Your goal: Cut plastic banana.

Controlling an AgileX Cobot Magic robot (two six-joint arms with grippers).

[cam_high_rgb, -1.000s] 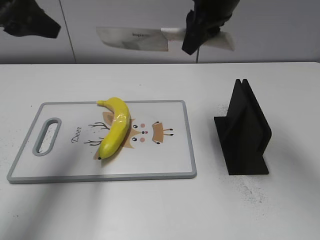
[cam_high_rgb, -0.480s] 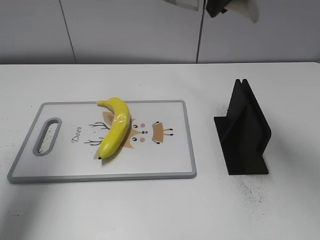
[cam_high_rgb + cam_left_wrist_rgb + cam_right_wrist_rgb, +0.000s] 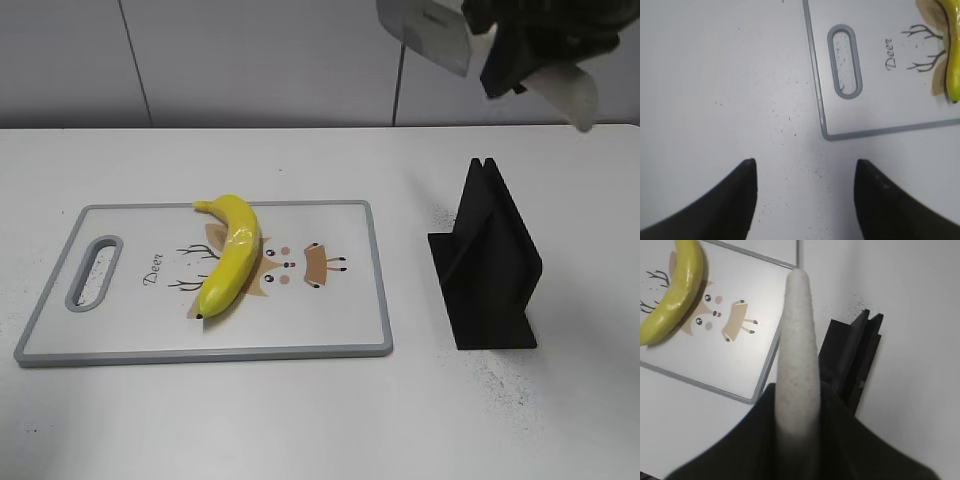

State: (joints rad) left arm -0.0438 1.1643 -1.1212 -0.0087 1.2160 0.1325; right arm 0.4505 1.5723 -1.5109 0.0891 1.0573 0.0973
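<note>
The plastic banana point(image 3: 232, 255) lies whole on the white cutting board point(image 3: 330, 315), over its deer picture; it also shows in the right wrist view point(image 3: 675, 290) and at the edge of the left wrist view point(image 3: 953, 65). My right gripper point(image 3: 515, 60) is high at the top right, above the black stand, shut on the white handle of a knife point(image 3: 432, 28) whose blade points left. In the right wrist view the handle point(image 3: 797, 360) sits between the jaws. My left gripper point(image 3: 805, 172) is open and empty over bare table left of the board, out of the exterior view.
A black knife stand point(image 3: 487, 260) with a slot on top stands on the table right of the board; it also shows in the right wrist view point(image 3: 852, 360). The board has a grey-rimmed handle hole point(image 3: 93, 272) at its left end.
My right gripper has carried the knife up and to the right, from above the board's far edge to above the stand. The left arm has left the exterior view. The banana has not moved.
</note>
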